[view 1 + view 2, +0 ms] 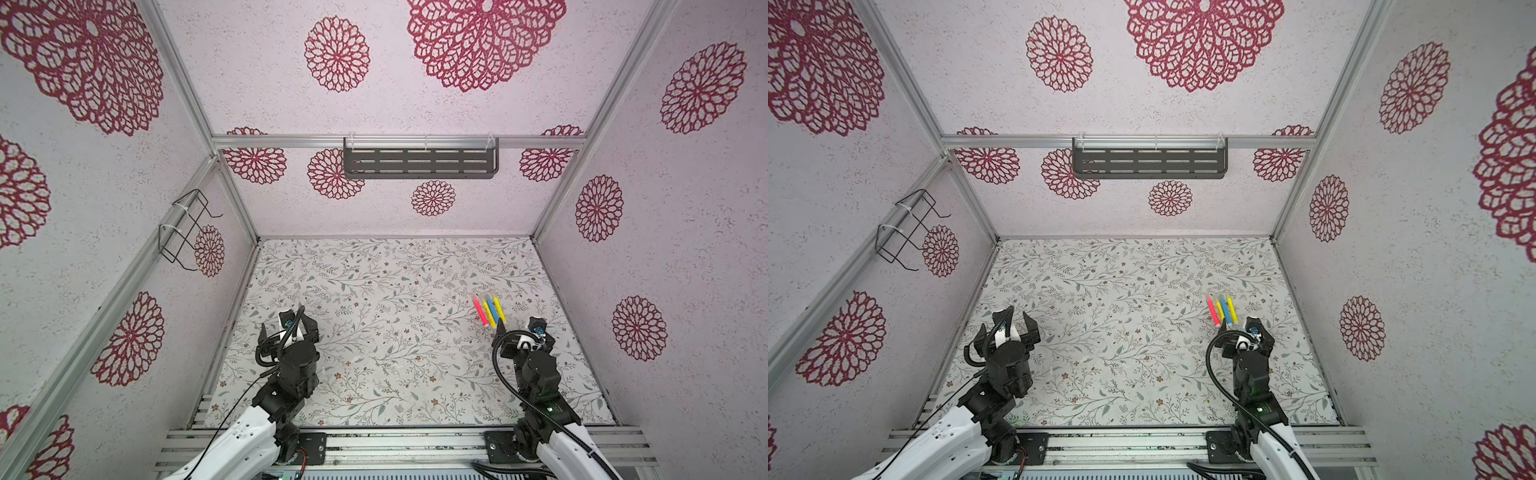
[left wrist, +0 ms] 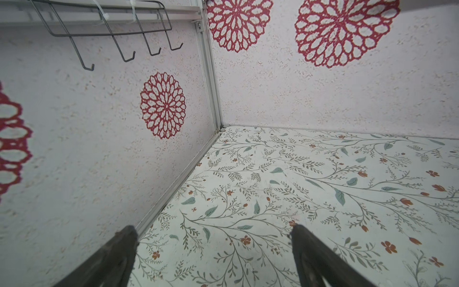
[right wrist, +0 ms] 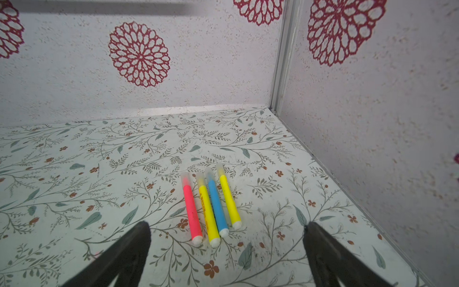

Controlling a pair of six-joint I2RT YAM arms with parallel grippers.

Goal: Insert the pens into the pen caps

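Four pens (image 3: 211, 208) lie side by side on the floral mat (image 3: 74, 174), at its right side in both top views (image 1: 489, 311) (image 1: 1223, 309): red-pink (image 3: 192, 213), yellow (image 3: 208, 216), blue (image 3: 217, 206), yellow (image 3: 229, 198). A translucent whitish pen cap (image 3: 185, 179) covers the far end of each pen. My right gripper (image 3: 227, 225) (image 1: 521, 328) stands open just short of the pens' near ends, touching nothing. My left gripper (image 2: 213, 228) (image 1: 297, 322) hangs open over bare mat at the left, far from the pens.
A dark slotted shelf (image 1: 419, 162) hangs on the back wall. A wire hook rack (image 1: 187, 228) (image 2: 99, 29) is tied to the left wall. The right wall (image 3: 372, 149) stands close beside the pens. Aluminium rails (image 1: 395, 440) run along the front edge.
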